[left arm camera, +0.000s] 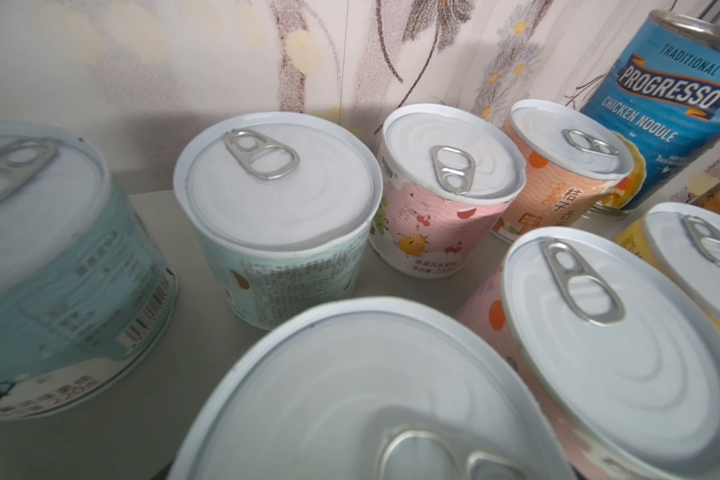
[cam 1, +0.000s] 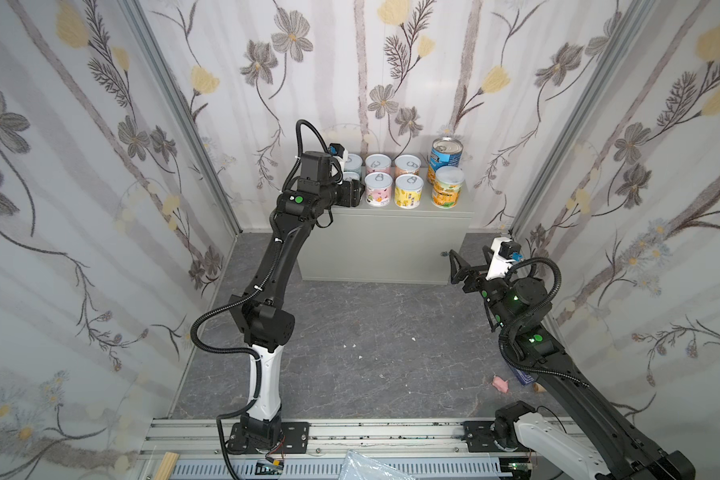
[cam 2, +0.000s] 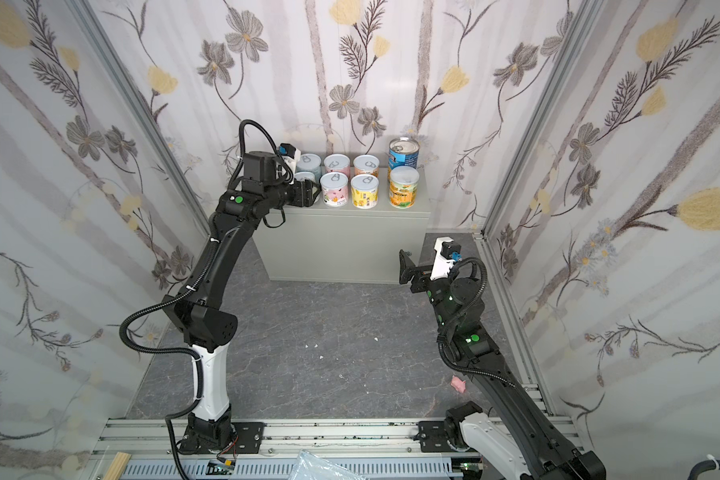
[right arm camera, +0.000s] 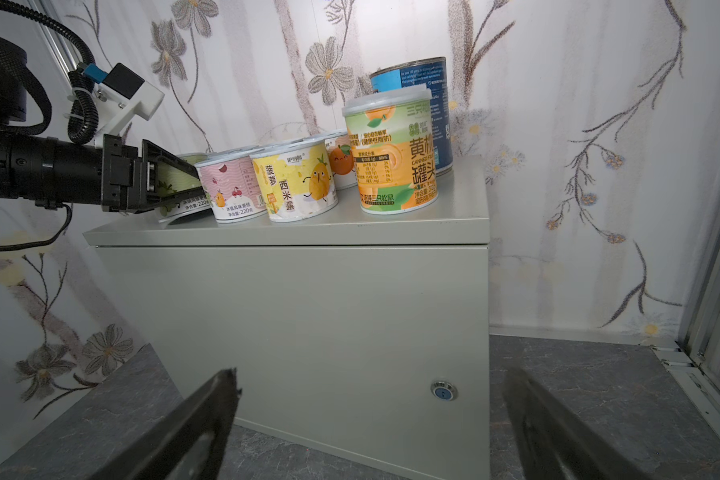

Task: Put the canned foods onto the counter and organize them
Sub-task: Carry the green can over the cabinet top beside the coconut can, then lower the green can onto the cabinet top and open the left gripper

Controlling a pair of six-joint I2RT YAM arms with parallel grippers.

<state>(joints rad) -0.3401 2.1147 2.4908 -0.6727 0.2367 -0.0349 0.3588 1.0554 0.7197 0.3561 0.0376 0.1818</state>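
Green-labelled can (left arm camera: 350, 395) clamped in left pincer (right arm camera: 184, 185), tilted, at table (right arm camera: 454, 216) near edge, just left of pink can (right arm camera: 233, 191); upright axis needed before release. Right pincer (right arm camera: 371, 376) wide open, empty, well right.

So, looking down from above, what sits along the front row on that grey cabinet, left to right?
In a top view: left hand around a green-labelled can → pink can → yellow can → taller orange can with a plastic lid.

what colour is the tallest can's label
Blue, with white Progresso lettering. The tall can shows best in the left wrist view.
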